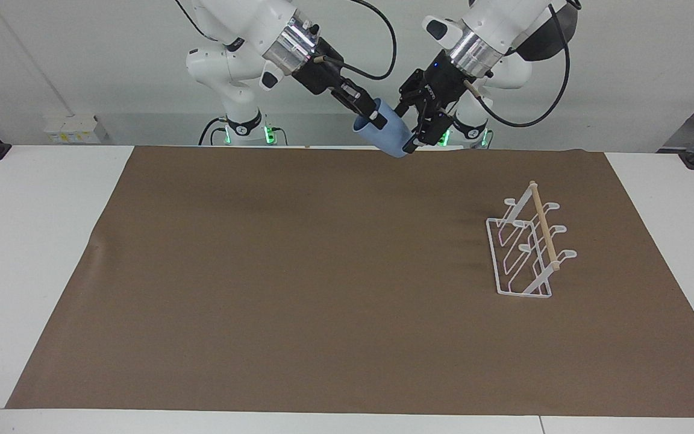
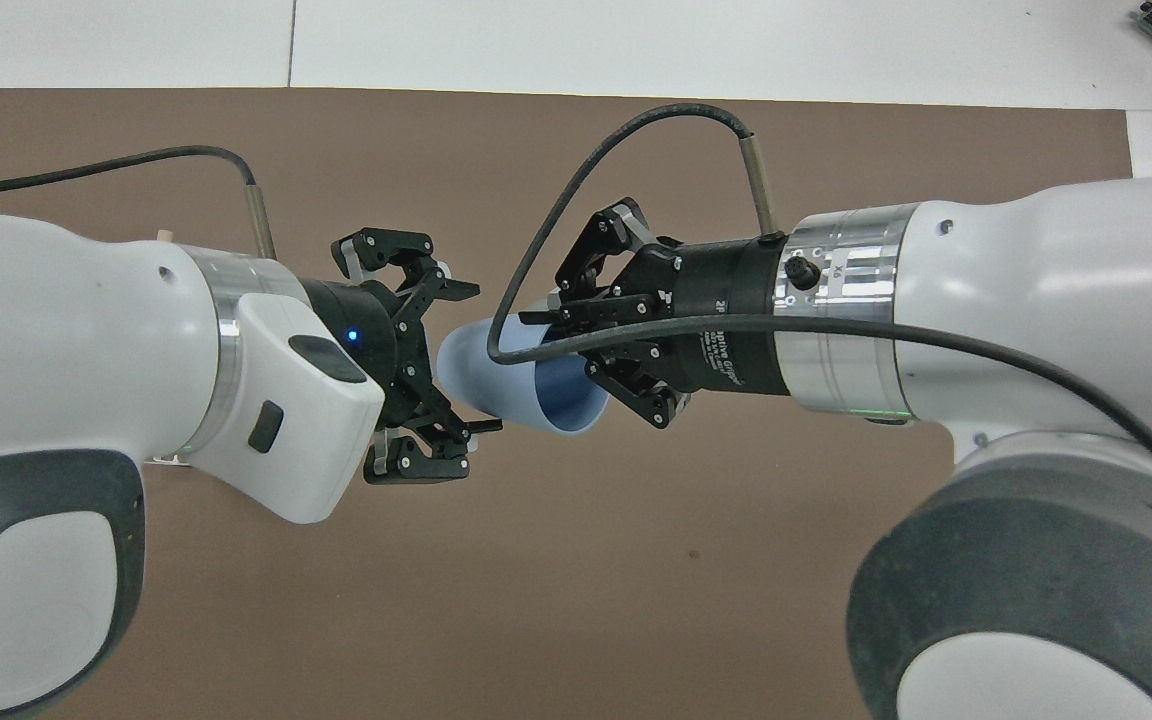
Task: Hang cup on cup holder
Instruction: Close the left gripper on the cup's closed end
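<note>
- Right gripper (image 1: 366, 111) pinches the rim of the small light blue tapered plastic cup (image 1: 390, 137) — airborne over the brown mat's (image 1: 299, 271) robot-side edge.
- Overhead: left gripper (image 2: 468, 358), fingers spread wide, brackets the cup's base.
- Facing view alone shows the whole white wire cup holder (image 1: 528, 250) with wooden dowel — toward the left arm's end.

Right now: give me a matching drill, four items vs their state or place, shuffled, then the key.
1. cup
2. cup holder
3. left pincer
4. right pincer

A. open, fingers either side of the cup's closed end
B. standing on the brown mat, toward the left arm's end
C. shut on the cup's rim
D. held tilted in the air

Pairs: 1-D, 2-B, 3-A, 4-C
</note>
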Controlling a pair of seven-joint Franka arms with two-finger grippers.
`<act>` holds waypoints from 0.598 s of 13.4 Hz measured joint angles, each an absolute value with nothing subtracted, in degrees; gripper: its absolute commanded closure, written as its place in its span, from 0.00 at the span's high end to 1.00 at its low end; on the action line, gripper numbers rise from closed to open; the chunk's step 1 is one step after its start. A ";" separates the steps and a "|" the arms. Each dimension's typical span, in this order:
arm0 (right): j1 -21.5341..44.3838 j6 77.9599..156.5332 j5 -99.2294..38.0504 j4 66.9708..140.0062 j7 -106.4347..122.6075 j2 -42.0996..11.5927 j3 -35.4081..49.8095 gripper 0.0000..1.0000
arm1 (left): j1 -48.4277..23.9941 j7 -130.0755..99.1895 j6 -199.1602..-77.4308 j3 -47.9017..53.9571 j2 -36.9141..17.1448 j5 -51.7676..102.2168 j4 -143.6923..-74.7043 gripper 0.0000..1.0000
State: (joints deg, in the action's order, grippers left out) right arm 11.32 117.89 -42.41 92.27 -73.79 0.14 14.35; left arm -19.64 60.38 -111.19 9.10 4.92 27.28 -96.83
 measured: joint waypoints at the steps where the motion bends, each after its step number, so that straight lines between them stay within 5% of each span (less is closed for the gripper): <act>1: 11.32 117.96 -42.41 92.28 -73.79 0.14 14.35 0.00 | -19.83 60.38 -111.89 9.09 4.91 27.29 -97.45 1.00; 5: 11.33 118.06 -42.41 92.30 -73.79 0.14 14.39 0.00 | -21.19 60.38 -114.72 9.14 4.74 27.29 -99.02 1.00; 7: 11.35 118.06 -42.41 92.30 -73.79 0.14 14.42 0.00 | -21.61 60.38 -115.07 9.18 4.72 27.30 -99.05 0.21; 8: 11.35 118.22 -42.41 92.30 -73.79 0.13 14.37 0.00 | -21.80 60.38 -115.02 9.22 4.74 27.30 -99.05 0.02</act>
State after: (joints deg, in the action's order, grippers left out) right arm 11.35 118.22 -42.41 92.30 -73.79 0.13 14.37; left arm -21.80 60.38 -115.02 9.22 4.74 27.30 -99.05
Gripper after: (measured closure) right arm 0.956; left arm 0.075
